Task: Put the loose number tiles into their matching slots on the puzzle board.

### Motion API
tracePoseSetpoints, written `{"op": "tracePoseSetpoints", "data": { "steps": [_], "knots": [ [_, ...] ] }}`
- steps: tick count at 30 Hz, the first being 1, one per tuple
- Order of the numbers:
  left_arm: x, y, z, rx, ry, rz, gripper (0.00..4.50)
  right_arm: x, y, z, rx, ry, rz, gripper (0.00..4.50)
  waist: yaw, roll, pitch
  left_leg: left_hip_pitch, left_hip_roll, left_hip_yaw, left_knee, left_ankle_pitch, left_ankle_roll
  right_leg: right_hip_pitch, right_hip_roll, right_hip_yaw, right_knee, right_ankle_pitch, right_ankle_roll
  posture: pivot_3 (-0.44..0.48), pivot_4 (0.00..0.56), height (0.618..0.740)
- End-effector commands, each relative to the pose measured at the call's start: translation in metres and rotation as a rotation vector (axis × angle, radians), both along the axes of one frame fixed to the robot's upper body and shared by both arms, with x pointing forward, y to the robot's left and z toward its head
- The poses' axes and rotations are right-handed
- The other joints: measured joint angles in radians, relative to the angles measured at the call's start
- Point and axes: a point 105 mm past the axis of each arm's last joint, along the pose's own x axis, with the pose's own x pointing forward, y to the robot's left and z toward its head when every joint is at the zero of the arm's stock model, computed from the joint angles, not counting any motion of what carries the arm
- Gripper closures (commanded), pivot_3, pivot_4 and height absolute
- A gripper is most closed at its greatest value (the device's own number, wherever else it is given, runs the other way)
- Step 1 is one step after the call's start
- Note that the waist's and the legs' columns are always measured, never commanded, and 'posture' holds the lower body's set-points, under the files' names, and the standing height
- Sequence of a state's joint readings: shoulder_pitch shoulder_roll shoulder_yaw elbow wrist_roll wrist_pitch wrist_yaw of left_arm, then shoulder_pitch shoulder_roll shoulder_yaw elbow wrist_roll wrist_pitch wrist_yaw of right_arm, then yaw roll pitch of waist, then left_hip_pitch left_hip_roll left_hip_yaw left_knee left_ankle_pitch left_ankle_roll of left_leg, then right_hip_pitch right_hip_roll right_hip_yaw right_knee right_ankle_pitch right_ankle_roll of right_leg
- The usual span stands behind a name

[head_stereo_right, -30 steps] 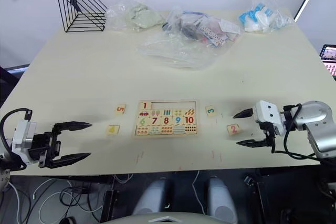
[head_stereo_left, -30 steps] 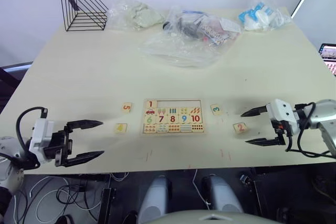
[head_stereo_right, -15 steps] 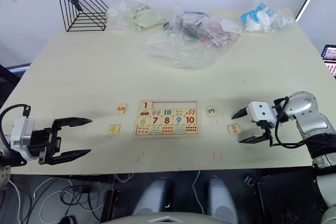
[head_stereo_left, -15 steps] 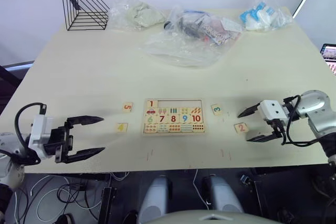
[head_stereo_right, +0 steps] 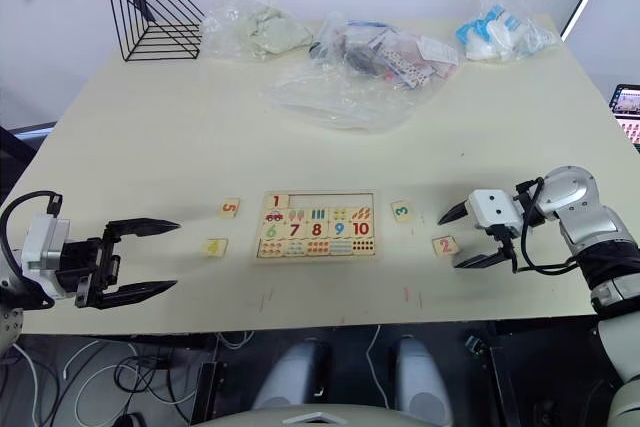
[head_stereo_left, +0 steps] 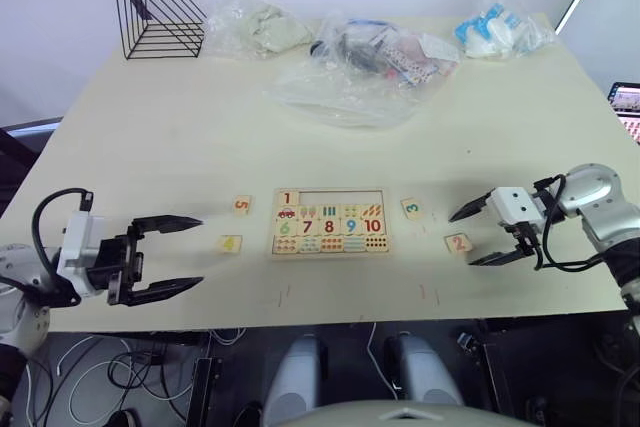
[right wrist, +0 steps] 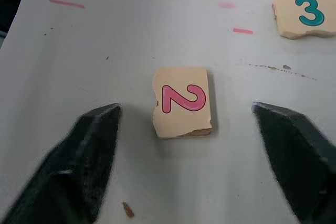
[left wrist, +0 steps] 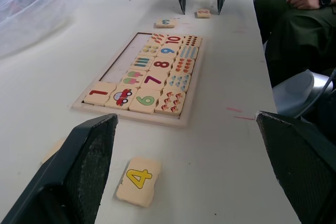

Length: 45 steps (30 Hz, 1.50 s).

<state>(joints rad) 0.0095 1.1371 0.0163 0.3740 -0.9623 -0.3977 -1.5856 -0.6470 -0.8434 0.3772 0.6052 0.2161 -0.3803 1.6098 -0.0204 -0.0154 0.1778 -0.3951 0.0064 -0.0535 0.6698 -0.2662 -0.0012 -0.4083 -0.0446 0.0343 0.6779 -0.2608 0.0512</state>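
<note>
cream table [head_stereo_left: 150, 147] | loose tile "2" [right wrist: 182, 102] between spread right gripper [head_stereo_left: 479, 237] | left gripper [head_stereo_left: 172, 257] spread

One puzzle board [head_stereo_left: 329, 221] lies on the table, with four loose number tiles around it: 5 [head_stereo_left: 242, 204], 4 [head_stereo_left: 231, 243], 3 [head_stereo_left: 412, 208], 2 [head_stereo_left: 458, 243]. One wire rack [head_stereo_left: 160, 9] and three plastic bags [head_stereo_left: 355, 72] sit far back.

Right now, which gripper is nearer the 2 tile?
Right. The right gripper is open astride the 2 tile; the left gripper is open beyond the board, near the 4 tile.
</note>
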Motion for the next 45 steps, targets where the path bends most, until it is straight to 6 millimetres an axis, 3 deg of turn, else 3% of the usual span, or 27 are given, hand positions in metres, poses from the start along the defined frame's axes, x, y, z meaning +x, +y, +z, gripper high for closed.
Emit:
{"op": "tracePoseSetpoints", "data": {
  "steps": [1, 3, 17, 18, 20, 28, 40, 45],
  "knots": [
    [-0.001, -0.001, 0.009, 0.004, -0.025, -0.027, 0.00, -0.003, 0.003, 0.003, 0.003, -0.015, 0.029, 2.38, -0.001, 0.000, 0.000, 0.000, 0.000, 0.000, 0.000, 0.000, 0.000, 0.000, 0.000, 0.000, 0.000, 0.000, 0.000, 0.000, 0.150, 0.740],
    [-0.001, -0.002, 0.009, 0.003, -0.026, -0.031, 0.00, -0.003, 0.003, 0.004, 0.000, -0.019, 0.029, 2.85, 0.000, 0.000, 0.000, 0.000, 0.000, 0.000, 0.000, 0.000, 0.000, 0.000, 0.000, 0.000, 0.000, 0.000, 0.000, 0.000, 0.150, 0.740],
    [0.003, -0.009, 0.012, -0.005, -0.029, -0.050, 0.00, -0.008, 0.009, 0.011, 0.009, -0.011, 0.024, 2.85, 0.001, 0.000, 0.000, 0.000, 0.000, 0.000, 0.000, 0.000, 0.000, 0.000, 0.000, 0.000, 0.000, 0.000, 0.000, 0.000, 0.150, 0.740],
    [0.004, -0.009, 0.012, -0.006, -0.029, -0.051, 0.00, -0.008, 0.009, 0.013, 0.010, -0.011, 0.022, 3.30, 0.002, 0.000, 0.000, 0.000, 0.000, 0.000, 0.000, 0.000, 0.000, 0.000, 0.000, 0.000, 0.000, 0.000, 0.000, 0.000, 0.150, 0.740],
    [0.004, -0.010, 0.012, -0.008, -0.028, -0.053, 0.00, -0.007, 0.011, 0.017, 0.012, -0.022, 0.010, 3.56, 0.002, 0.001, 0.000, 0.000, 0.000, 0.000, 0.000, 0.000, 0.000, 0.000, 0.000, 0.000, 0.000, 0.000, 0.000, 0.000, 0.150, 0.740],
    [0.004, -0.012, 0.011, -0.015, -0.026, -0.055, 0.00, -0.007, 0.023, 0.039, 0.068, -0.057, -0.086, 3.56, 0.003, 0.001, 0.001, 0.000, 0.000, 0.000, 0.000, 0.000, 0.000, 0.000, 0.000, 0.000, 0.000, 0.000, 0.000, 0.000, 0.150, 0.740],
    [0.004, -0.011, 0.009, -0.030, -0.026, -0.040, 0.00, 0.005, 0.062, 0.068, 0.063, -0.116, -0.279, 3.56, 0.002, 0.001, 0.001, -0.001, 0.000, 0.000, 0.000, 0.000, 0.000, -0.001, 0.000, 0.000, 0.000, 0.000, 0.000, 0.000, 0.150, 0.740],
    [0.004, -0.010, 0.010, -0.040, -0.030, -0.026, 0.00, 0.011, 0.092, 0.081, 0.060, -0.105, -0.307, 3.56, 0.001, 0.001, 0.001, -0.002, 0.000, 0.000, 0.000, 0.000, 0.000, -0.001, 0.000, 0.000, 0.000, 0.000, 0.000, 0.000, 0.150, 0.740]
  ]
}}
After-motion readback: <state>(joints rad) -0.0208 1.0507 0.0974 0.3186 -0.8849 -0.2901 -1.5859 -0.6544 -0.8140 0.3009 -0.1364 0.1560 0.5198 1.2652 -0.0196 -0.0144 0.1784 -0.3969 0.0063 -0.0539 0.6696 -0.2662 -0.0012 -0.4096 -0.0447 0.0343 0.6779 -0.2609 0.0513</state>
